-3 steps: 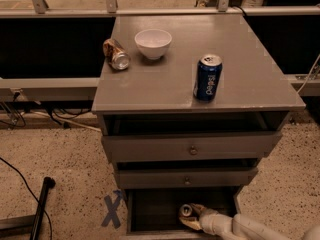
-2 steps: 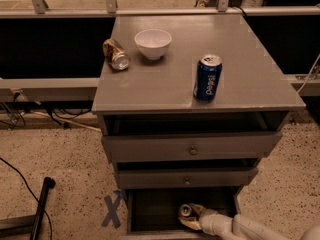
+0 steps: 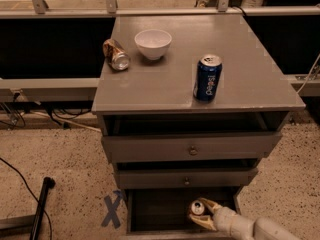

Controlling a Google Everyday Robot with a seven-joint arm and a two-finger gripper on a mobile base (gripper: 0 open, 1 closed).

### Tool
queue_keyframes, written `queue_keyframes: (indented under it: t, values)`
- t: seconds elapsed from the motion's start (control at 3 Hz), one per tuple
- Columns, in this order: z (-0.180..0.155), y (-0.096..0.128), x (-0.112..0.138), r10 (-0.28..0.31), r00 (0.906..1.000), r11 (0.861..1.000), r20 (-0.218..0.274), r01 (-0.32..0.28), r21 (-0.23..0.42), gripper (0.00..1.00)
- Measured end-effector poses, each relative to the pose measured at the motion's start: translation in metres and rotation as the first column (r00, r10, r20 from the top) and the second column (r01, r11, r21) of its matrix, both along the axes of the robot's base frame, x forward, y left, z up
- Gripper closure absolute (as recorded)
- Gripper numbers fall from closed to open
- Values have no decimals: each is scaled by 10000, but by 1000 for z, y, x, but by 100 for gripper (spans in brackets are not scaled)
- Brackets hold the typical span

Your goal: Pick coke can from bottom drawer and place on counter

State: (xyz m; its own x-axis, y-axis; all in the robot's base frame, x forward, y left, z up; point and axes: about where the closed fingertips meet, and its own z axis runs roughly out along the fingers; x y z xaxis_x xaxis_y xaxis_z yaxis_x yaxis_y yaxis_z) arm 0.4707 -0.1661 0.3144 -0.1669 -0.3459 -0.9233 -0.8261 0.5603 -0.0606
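Pale gripper [image 3: 199, 212] clasping half-hidden coke can [image 3: 197, 207], bottom drawer [image 3: 157, 210]

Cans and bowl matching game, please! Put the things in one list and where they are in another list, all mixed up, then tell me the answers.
1 blue can
2 white bowl
3 dented can
4 coke can

A lying on its side on the counter
B in the bottom drawer, at the gripper
C standing upright near the counter's front edge
D open side up, toward the back of the counter

Pairs: 1-C, 2-D, 3-A, 4-B
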Motion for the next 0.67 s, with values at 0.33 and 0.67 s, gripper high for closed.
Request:
queue_keyframes:
  t: [0.33,0.67]
  values:
    - [67,-8,-39,350,9993,9980,124,-343,-525,100]
    - [119,-25,-61,904,9958,9932,-151,-913,-722,100]
